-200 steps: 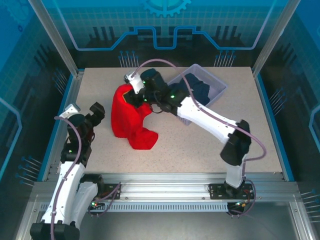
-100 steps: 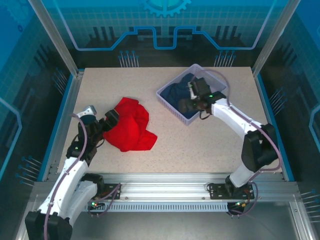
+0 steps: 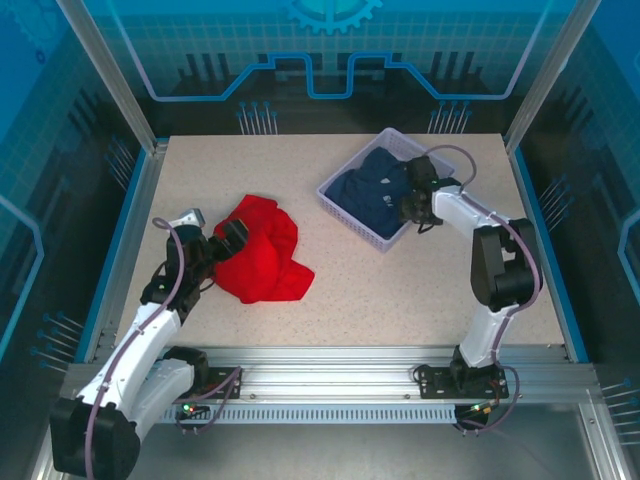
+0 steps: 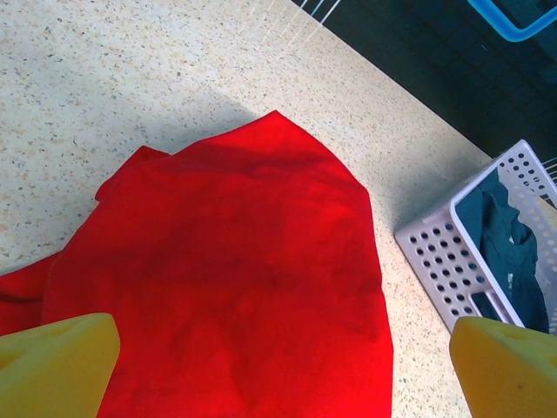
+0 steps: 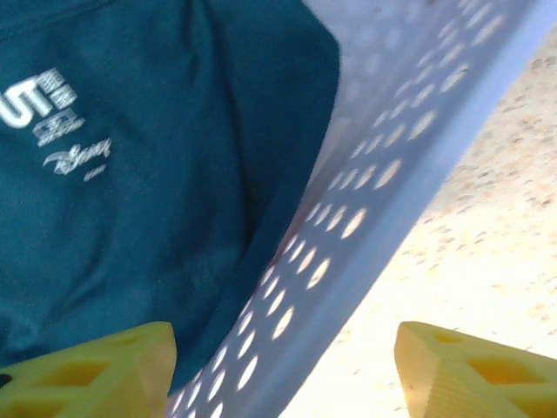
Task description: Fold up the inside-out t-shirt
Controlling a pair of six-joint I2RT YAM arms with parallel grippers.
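Fingers apart, left gripper (image 3: 234, 236) is hovering over the crumpled t-shirt (image 3: 265, 262), likely needing an edge to spread; right gripper (image 3: 411, 197), likewise apart, is straddling the basket (image 3: 345, 213) wall.

Red t-shirt (image 3: 262, 262) — crumpled heap, left-centre.

Colour key | pads (image 4: 52, 366) of left pincer (image 4: 278, 370): yellow | t-shirt (image 4: 244, 279) between and ahead of them: plain bright red | table (image 4: 104, 78) beyond: beige; dark-speckled | pads (image 5: 87, 366) of right pincer (image 5: 280, 366): yellow | basket (image 5: 374, 200) wall between them: pale lilac; rows of oval holes | garment (image 5: 130, 174) left of that wall: dark teal-navy; white lettering
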